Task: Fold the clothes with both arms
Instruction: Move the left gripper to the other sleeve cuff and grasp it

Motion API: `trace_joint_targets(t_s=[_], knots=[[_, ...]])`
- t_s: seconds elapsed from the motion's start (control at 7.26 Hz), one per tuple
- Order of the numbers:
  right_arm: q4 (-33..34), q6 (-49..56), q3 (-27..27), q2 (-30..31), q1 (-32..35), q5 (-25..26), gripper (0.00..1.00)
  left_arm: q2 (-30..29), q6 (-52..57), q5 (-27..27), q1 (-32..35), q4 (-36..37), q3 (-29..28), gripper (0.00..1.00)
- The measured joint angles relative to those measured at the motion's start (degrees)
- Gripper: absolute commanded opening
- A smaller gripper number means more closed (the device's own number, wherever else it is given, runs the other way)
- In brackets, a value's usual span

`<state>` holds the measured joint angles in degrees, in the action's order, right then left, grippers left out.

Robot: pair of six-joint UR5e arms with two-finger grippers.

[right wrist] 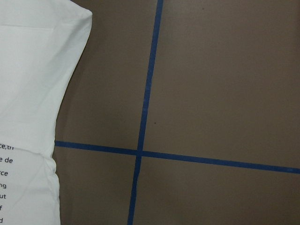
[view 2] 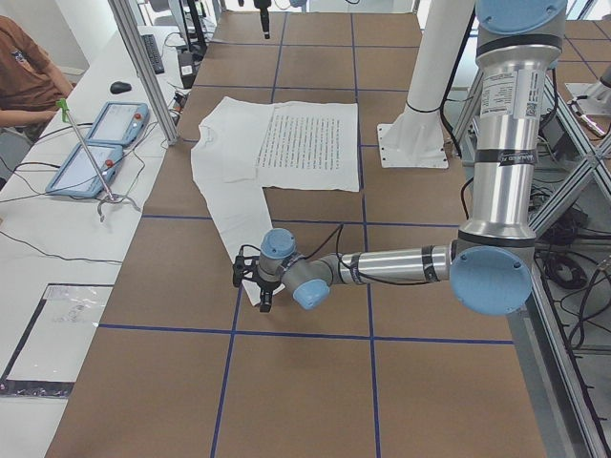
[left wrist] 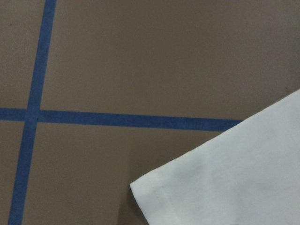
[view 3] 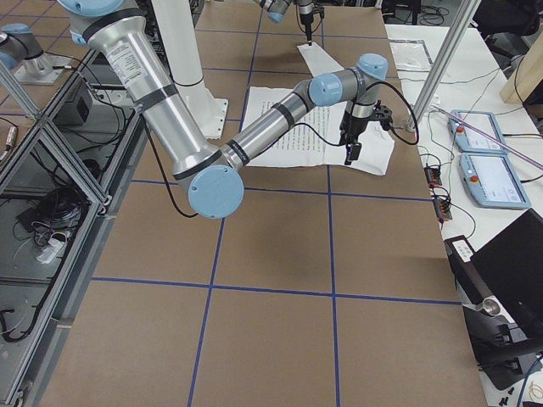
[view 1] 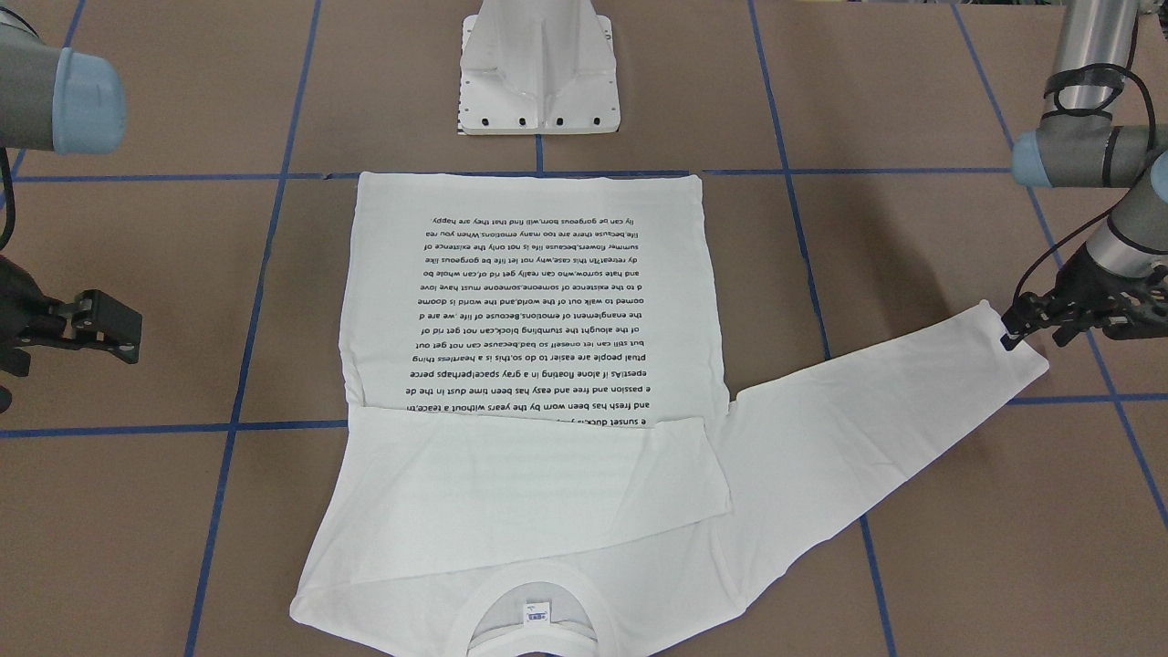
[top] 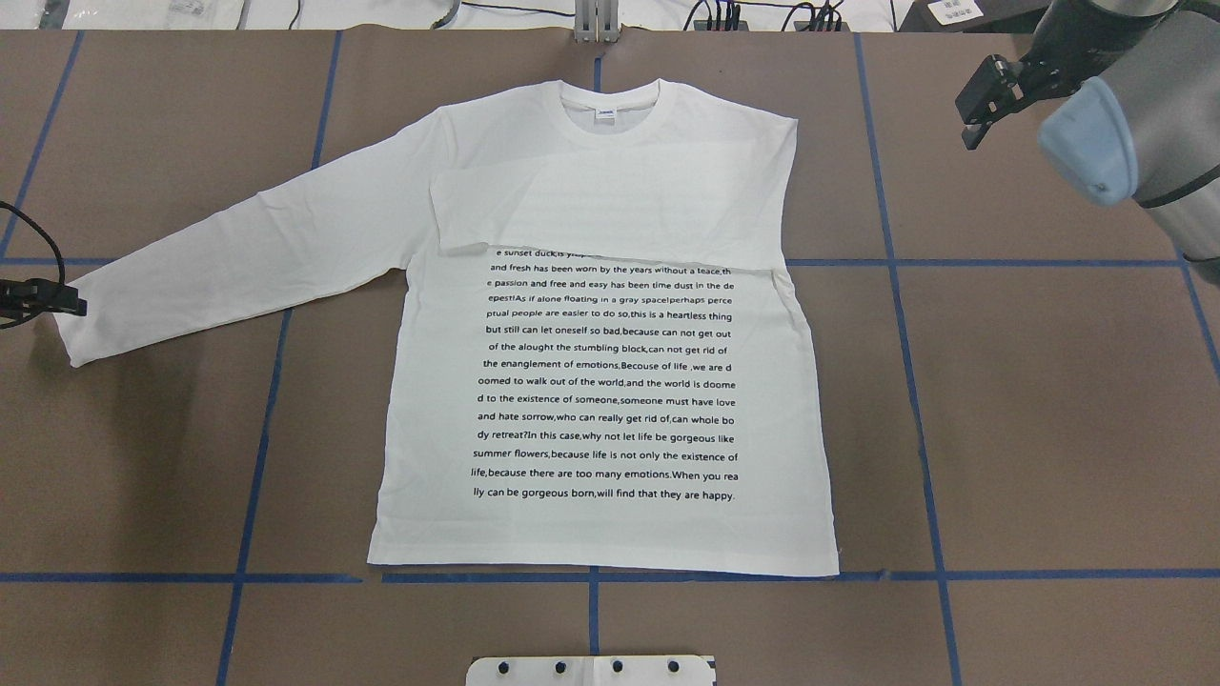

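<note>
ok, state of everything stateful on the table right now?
T-shirt: flat on the table, print up, body unfolded.
Folded sleeve: laid across the chest, covering the top text line.
Outstretched sleeve: flat, extended toward the robot's left.
Left gripper: looks open, at that sleeve's end, no grasp visible.
Right gripper: open, empty, clear of the shirt.

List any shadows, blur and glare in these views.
Overhead exterior: soft shadow on the table below the sleeve cuff; right arm's blue joint cap looks soft. Exterior front-facing: even light, T-shirt print sharp. Wrist views: flat lighting, no glare.
</note>
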<state>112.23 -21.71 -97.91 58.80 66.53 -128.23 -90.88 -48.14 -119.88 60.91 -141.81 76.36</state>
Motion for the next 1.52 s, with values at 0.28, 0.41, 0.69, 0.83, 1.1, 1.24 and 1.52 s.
trace_joint_targets(t_s=[0.28, 0.41, 0.69, 0.83, 1.1, 1.24, 1.52], knots=[[-0.05, -0.06, -0.02, -0.03, 0.00, 0.00, 1.00, -0.10, 0.06, 0.00, -0.06, -0.04, -0.21, 0.86], [-0.07, -0.08, -0.08, -0.02, 0.00, 0.00, 1.00, -0.14, 0.06, 0.00, -0.07, -0.04, -0.28, 0.86], [-0.14, -0.09, -0.45, 0.20, 0.00, 0.08, 1.00, -0.17, 0.07, 0.00, -0.18, -0.07, -0.33, 0.82], [-0.16, -0.09, -0.60, 0.29, 0.00, 0.14, 1.00, -0.17, 0.07, 0.00, -0.29, -0.09, -0.33, 0.77], [-0.17, -0.09, -0.68, 0.35, 0.00, 0.16, 1.00, -0.17, 0.07, 0.00, -0.55, -0.05, -0.34, 0.63], [-0.16, -0.11, -0.70, 0.35, 0.00, 0.12, 1.00, -0.17, 0.07, 0.00, -0.58, -0.05, -0.34, 0.52], [-0.15, -0.16, -0.76, 0.35, 0.00, 0.11, 1.00, -0.17, -0.01, 0.00, -0.61, -0.04, -0.28, 0.26]])
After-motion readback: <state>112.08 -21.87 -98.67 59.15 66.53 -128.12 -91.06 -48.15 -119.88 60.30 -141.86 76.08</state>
